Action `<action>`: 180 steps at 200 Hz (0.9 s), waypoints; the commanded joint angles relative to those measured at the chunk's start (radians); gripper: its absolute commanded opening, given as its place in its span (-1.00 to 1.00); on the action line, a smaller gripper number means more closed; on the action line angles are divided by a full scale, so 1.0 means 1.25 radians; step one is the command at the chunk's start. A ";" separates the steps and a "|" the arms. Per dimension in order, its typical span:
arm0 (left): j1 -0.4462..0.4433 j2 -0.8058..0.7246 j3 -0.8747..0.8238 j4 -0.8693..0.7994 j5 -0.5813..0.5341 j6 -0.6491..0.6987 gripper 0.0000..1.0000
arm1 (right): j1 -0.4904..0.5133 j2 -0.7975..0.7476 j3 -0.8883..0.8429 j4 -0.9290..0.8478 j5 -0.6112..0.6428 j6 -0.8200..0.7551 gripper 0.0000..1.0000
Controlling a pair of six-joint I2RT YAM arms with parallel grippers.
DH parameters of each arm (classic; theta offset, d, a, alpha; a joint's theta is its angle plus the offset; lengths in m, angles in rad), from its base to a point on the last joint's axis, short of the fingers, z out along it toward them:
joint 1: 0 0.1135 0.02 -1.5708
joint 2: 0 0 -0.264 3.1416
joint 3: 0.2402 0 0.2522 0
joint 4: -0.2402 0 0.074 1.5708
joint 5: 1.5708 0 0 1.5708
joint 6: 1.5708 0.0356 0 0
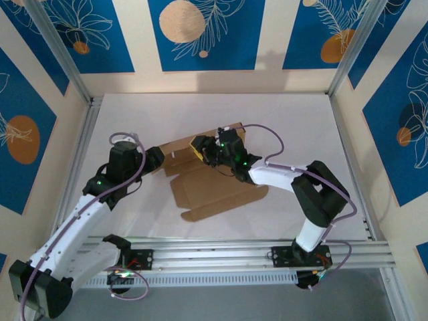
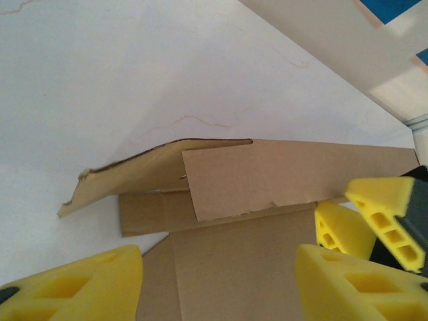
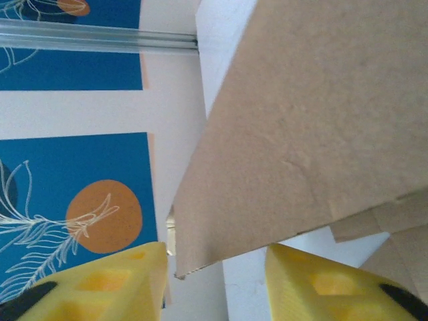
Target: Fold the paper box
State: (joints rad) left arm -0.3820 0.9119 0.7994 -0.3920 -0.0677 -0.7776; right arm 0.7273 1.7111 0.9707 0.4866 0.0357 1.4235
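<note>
The paper box (image 1: pixel 221 190) lies as a brown die-cut sheet in the middle of the table, its far flaps lifted. In the left wrist view a raised flap (image 2: pixel 281 175) stands along the far edge of a flat panel (image 2: pixel 234 267). My left gripper (image 1: pixel 158 161) is at the sheet's left end, open, its yellow fingers (image 2: pixel 80 287) spread over that panel. My right gripper (image 1: pixel 204 151) is at the raised far flap, open. Its fingers (image 3: pixel 100 287) straddle the flap's lower corner (image 3: pixel 221 254) with a gap on both sides. The right gripper's yellow fingers (image 2: pixel 384 210) also appear beside the flap.
Aluminium posts (image 1: pixel 60 50) and patterned blue panels (image 1: pixel 200 33) wall in the white table (image 1: pixel 287 120). A metal rail (image 1: pixel 254 251) carrying both arm bases runs along the near edge. A purple cable (image 1: pixel 267 134) loops over the right arm.
</note>
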 commanded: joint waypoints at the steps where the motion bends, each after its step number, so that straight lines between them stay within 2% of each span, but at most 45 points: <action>1: 0.016 -0.011 -0.005 -0.027 0.006 -0.010 0.22 | 0.006 0.031 0.002 -0.003 -0.016 -0.009 -0.25; 28: 0.021 -0.006 -0.009 -0.027 0.011 -0.013 0.22 | 0.002 0.042 0.004 -0.011 -0.005 -0.031 -0.48; 50: 0.025 -0.002 -0.011 -0.028 0.014 -0.015 0.22 | 0.002 0.039 0.033 -0.077 0.022 -0.086 -0.55; 86: 0.027 0.000 -0.020 -0.025 0.014 -0.012 0.23 | 0.002 0.054 0.087 -0.174 0.050 -0.155 -0.56; 128: 0.027 -0.002 -0.026 -0.024 0.001 0.014 0.25 | 0.006 0.085 0.134 -0.300 0.077 -0.147 -0.56; 180: 0.027 -0.007 -0.028 -0.010 -0.010 0.043 0.28 | -0.016 0.040 0.098 -0.173 0.026 -0.104 -0.42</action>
State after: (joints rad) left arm -0.3618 0.9119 0.7696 -0.4095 -0.0608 -0.7574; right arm 0.7242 1.7840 1.1255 0.2764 0.0803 1.2755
